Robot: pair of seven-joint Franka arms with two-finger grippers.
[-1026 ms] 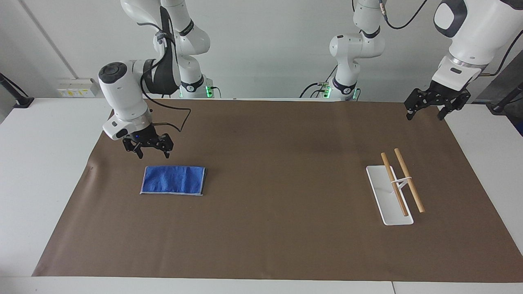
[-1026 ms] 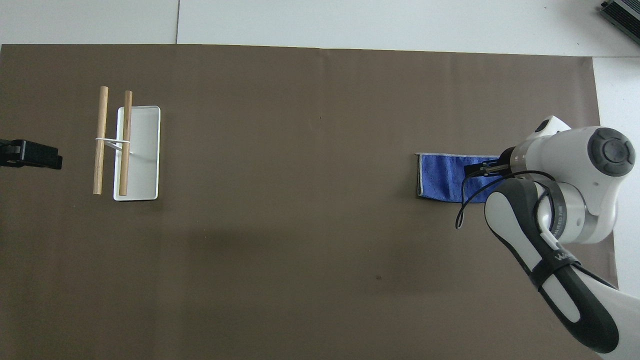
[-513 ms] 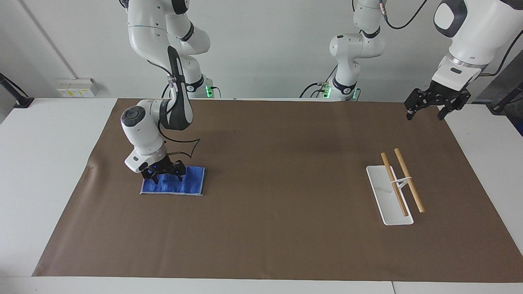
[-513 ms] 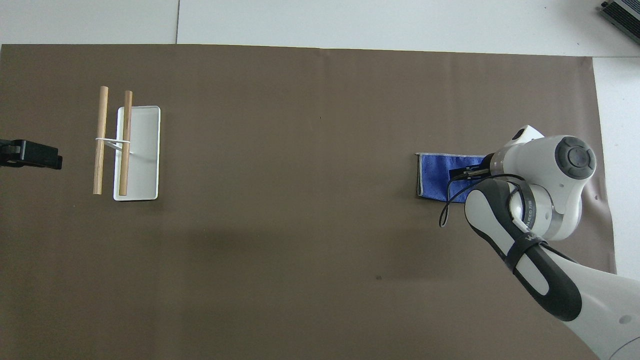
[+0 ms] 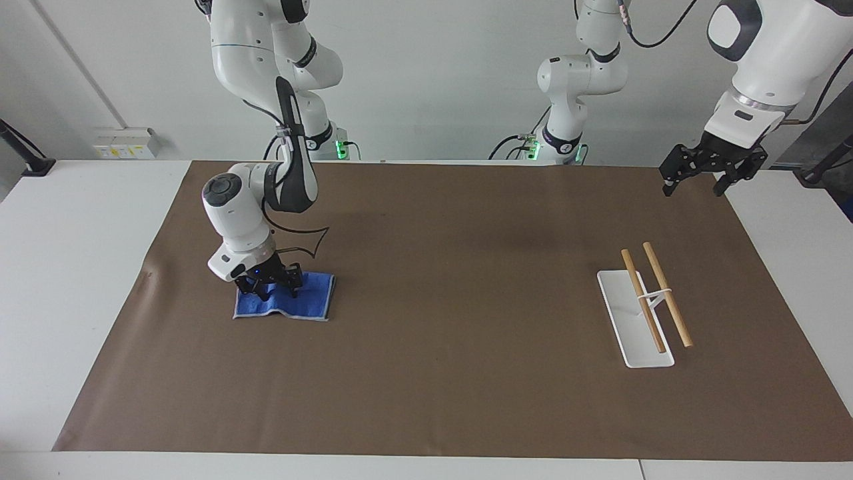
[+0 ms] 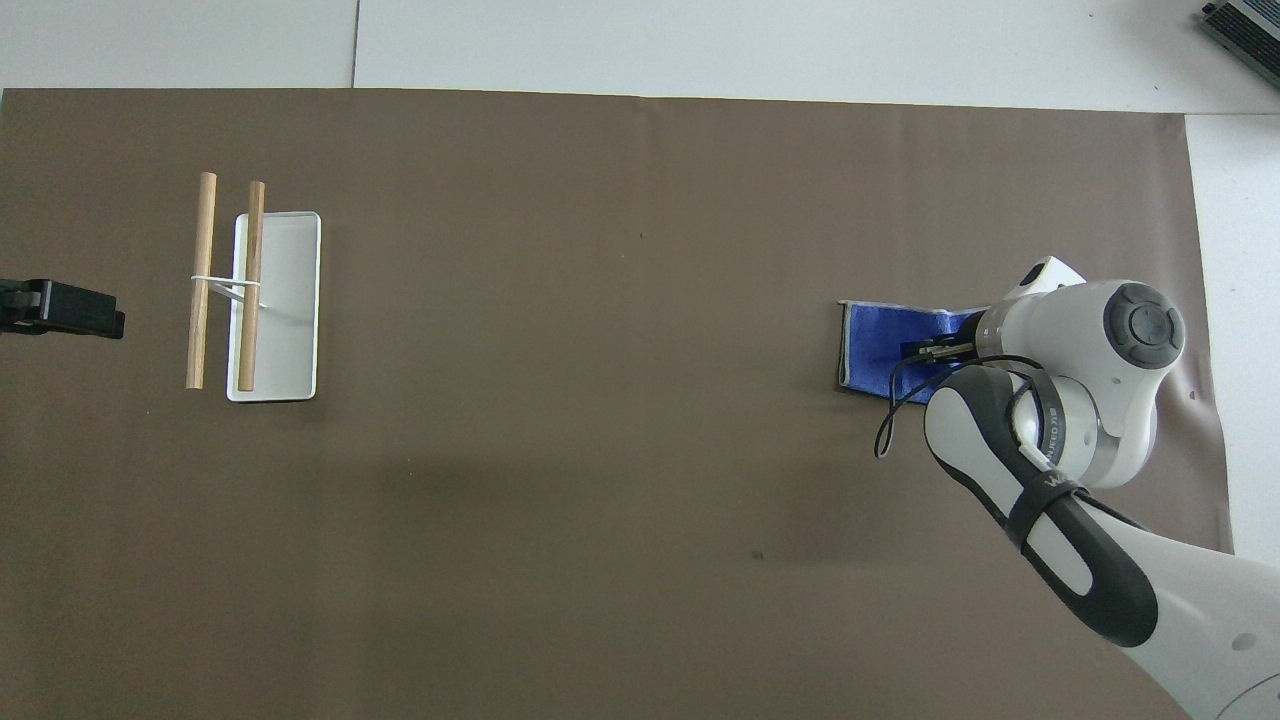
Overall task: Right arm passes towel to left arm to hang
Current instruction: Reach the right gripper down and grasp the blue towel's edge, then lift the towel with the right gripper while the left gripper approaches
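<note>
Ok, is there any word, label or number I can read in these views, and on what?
Nothing reads in full.
Black band on the right arm: white lettering, maybe starting "W", the rest unreadable.
Grey wrist ring on the same arm: dark lettering, too blurred to read.
The towel and the rack: no text.

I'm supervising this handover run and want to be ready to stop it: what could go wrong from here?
The right gripper is pinching the towel near its middle, and the cloth is already bunching; a shallow pinch may catch only the top fold or slip on lifting. The left gripper waits open, raised over the mat at the other end of the table, so the carry is long. The rack looks light; a swinging towel might nudge it.
</note>
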